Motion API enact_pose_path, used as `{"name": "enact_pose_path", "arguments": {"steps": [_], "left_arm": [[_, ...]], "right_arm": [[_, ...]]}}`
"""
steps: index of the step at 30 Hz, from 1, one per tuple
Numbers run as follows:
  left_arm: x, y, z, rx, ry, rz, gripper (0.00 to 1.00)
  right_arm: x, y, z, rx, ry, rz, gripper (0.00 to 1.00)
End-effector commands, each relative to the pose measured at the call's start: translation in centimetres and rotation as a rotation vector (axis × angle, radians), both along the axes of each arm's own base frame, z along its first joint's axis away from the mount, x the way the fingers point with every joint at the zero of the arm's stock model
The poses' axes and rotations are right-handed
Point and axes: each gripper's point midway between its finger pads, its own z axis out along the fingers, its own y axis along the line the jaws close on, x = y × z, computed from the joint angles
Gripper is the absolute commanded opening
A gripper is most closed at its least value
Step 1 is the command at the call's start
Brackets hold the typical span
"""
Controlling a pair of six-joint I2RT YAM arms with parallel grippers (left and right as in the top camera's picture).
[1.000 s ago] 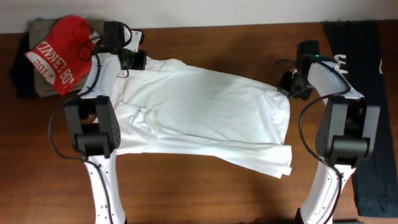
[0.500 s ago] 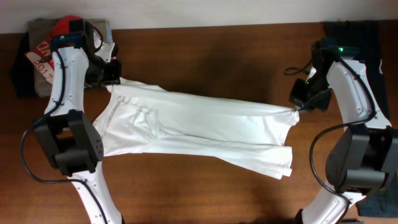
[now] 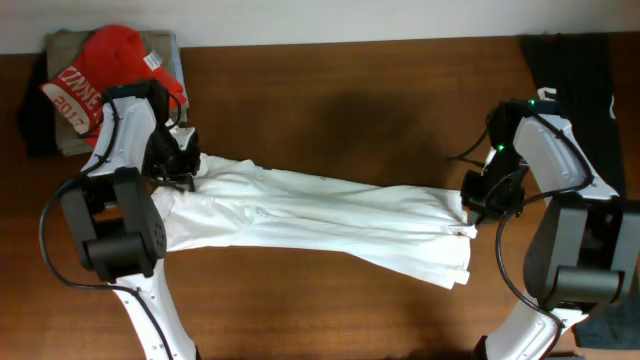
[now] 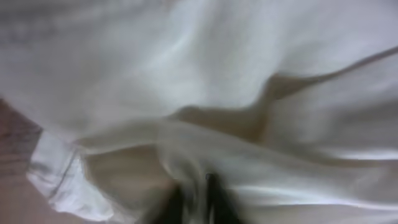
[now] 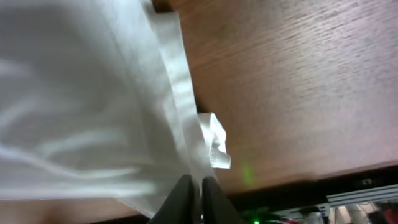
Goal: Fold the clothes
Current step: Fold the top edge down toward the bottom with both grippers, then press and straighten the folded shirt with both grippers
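A white shirt (image 3: pixel 320 215) lies stretched across the table, its far edge drawn toward the near edge into a long band. My left gripper (image 3: pixel 180 172) is slightly open at the shirt's left end; in the left wrist view (image 4: pixel 199 202) the dark fingers show against blurred white cloth (image 4: pixel 205 93). My right gripper (image 3: pixel 472 203) is slightly open at the shirt's right edge; in the right wrist view (image 5: pixel 198 193) the fingers are over the white hem (image 5: pixel 93 112).
A stack of clothes with a red printed shirt (image 3: pixel 95 85) on top sits at the back left. A dark garment (image 3: pixel 580 70) hangs along the right side. Brown wooden tabletop (image 3: pixel 350 110) lies beyond the shirt.
Both grippers have pulled the shirt's far edge toward the near side, folding it over. The shirt has narrowed from a wide spread to a long band.
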Motion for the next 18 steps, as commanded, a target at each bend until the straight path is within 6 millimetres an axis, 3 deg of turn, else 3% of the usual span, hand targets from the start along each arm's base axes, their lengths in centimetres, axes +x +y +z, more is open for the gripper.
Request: {"name": "enact_pose_path", "arguments": {"steps": [1,3,4,6,7,8,9,10,11,12,13,16,18], "left_arm": [[-0.4,1.3,-0.1,0.05,0.012,0.011,0.68],[-0.4,1.9,0.0,0.083,0.016,0.007,0.69],[-0.3,2.7,0.4,0.134,0.017,0.033,0.52],[1.8,3.0,2.8,0.154,-0.056,0.078,0.04],[3.1,2.2,4.4,0.116,-0.108,0.083,0.0],[4.3,0.4,6.0,0.029,-0.16,0.067,0.0],[5.3,-3.0,7.7,-0.131,-0.22,0.004,0.0],[5.6,-5.9,8.2,-0.239,-0.245,-0.067,0.0],[5.1,-7.1,7.1,-0.227,-0.212,-0.104,0.0],[3.4,-8.8,4.5,-0.234,-0.125,-0.134,0.0],[2.5,-9.3,3.0,-0.236,-0.091,-0.143,0.01],[-0.1,-8.7,-0.9,-0.237,-0.006,-0.12,0.0],[-0.5,-8.0,-2.4,-0.235,-0.005,-0.096,0.0]], "right_arm": [[-0.6,-0.6,0.5,-0.04,0.01,0.025,0.83],[-1.1,-1.1,0.9,-0.065,0.034,0.036,0.83],[-0.9,-1.3,1.2,-0.073,0.028,0.038,0.83],[1.0,-0.9,2.9,-0.05,-0.039,0.038,0.83],[1.7,-0.5,3.4,-0.015,-0.074,0.063,0.82],[2.4,0.3,3.5,0.04,-0.11,0.087,0.72],[2.9,0.8,3.3,0.065,-0.133,0.104,0.42],[3.6,1.7,2.6,0.078,-0.165,0.124,0.23],[3.8,2.7,1.5,0.081,-0.18,0.16,0.19],[3.4,5.0,-0.6,0.097,-0.183,0.216,0.19],[3.3,5.8,-1.7,0.1,-0.194,0.243,0.22],[2.8,6.4,-4.6,0.099,-0.215,0.258,0.22],[3.0,6.4,-5.5,0.096,-0.238,0.257,0.22]]}}
